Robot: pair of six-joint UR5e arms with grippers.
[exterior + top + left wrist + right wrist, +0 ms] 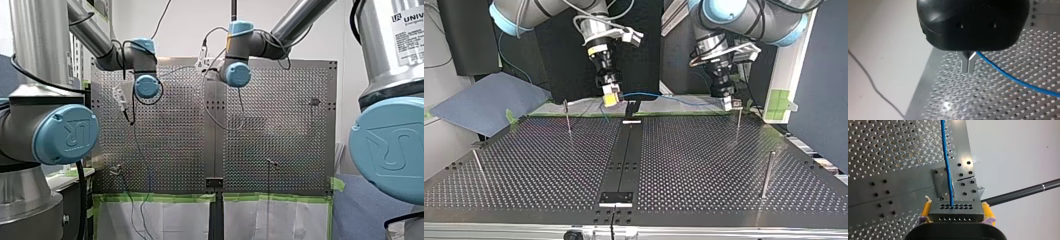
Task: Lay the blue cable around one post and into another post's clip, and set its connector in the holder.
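The blue cable (651, 95) hangs in a shallow arc between my two grippers, above the far edge of the perforated table (704, 165). My right gripper (610, 100), with yellow pads (926, 210), is shut on the cable's grey connector block (956, 211); the cable (946, 157) runs straight out ahead of it. My left gripper (969, 65), black with metal fingers, is shut on the cable (1013, 78), which trails off to one side. In the top view my left gripper (729, 103) hovers just above a thin post (739, 125).
More posts stand in the top view: one near my right gripper (568, 118), one at the right (767, 175), one at the left (478, 166). A black holder plate (616, 197) sits at the near end of the centre strip. A blue pad (489, 102) lies off the table.
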